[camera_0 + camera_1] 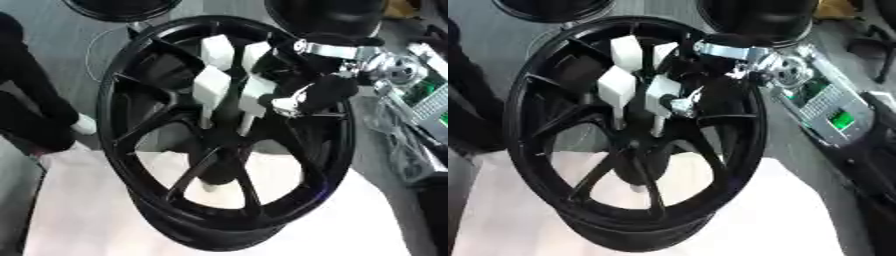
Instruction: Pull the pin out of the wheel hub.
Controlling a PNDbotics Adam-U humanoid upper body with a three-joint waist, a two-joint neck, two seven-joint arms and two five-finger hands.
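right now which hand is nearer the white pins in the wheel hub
Right. The right hand comes in from the upper right and sits against the white pins at the wheel hub. The left hand shows in neither view.

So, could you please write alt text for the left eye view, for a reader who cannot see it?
A black spoked wheel hub stands tilted on a white surface, with four white block-headed pins clustered above its centre. The robot's right hand reaches in from the upper right, touching the rightmost pins; its grip is not clear.
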